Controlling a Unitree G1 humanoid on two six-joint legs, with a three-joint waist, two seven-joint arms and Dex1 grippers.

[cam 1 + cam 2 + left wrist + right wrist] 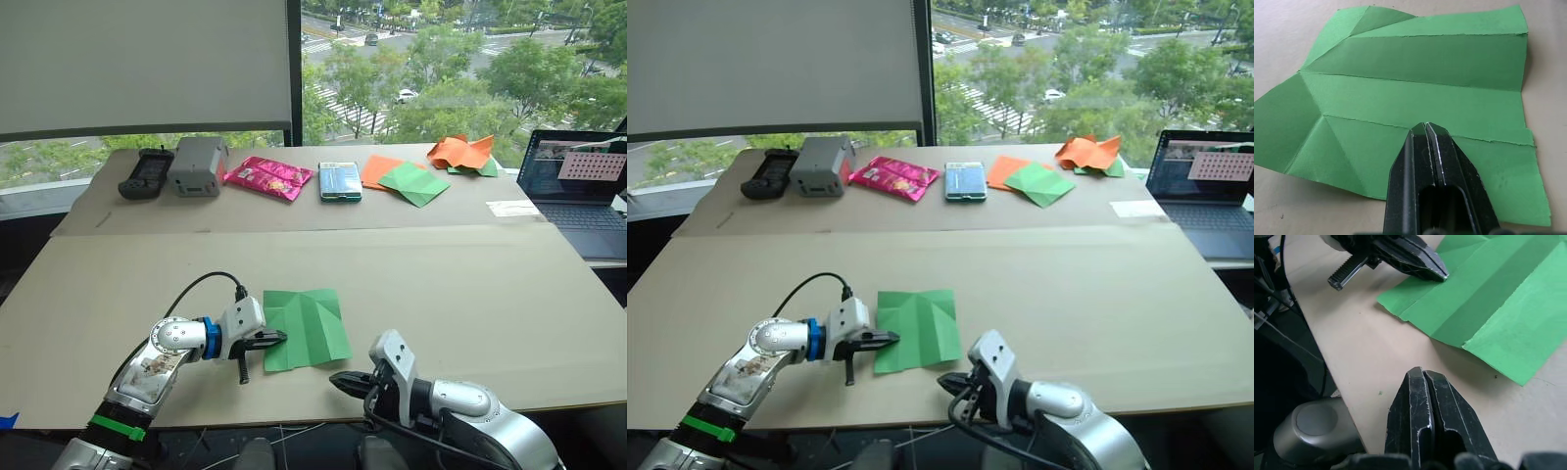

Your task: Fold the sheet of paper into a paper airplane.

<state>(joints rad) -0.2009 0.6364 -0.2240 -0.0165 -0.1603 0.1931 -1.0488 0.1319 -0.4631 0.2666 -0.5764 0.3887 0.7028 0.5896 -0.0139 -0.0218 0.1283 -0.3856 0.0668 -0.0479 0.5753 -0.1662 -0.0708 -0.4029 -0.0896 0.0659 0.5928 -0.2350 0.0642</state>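
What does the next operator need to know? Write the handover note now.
Left gripper: shut, tips pressing on the left edge of the sheet of paper.
Right gripper: shut, holding nothing, over the table just off the sheet's near right corner.
Sheet: lies open and creased near the front edge.
Done: creases only, as far as the sheet shows.
Left: fold it into the airplane.

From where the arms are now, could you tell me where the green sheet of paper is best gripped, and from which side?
Judging by its pose, take the sheet of paper at its near edge, toward the right corner, which lifts slightly off the table in the right wrist view. The right gripper, fingers shut, sits just off that edge; the left gripper presses the left side.
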